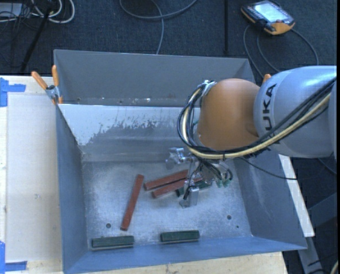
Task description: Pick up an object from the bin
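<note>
My gripper (pixel 188 197) hangs low in the middle of the bin, just under the orange cover, with its tips at the right ends of two short reddish-brown sticks (pixel 165 182) that lie side by side. A longer reddish-brown stick (pixel 132 202) lies slanted to the left of them, apart from the gripper. The cover and cables hide much of the gripper.
Two dark grey-green bars lie along the bin's front wall, one at the front left (pixel 112 242) and one at the front middle (pixel 179 236). The arm and its cables cover the bin's right rear part.
</note>
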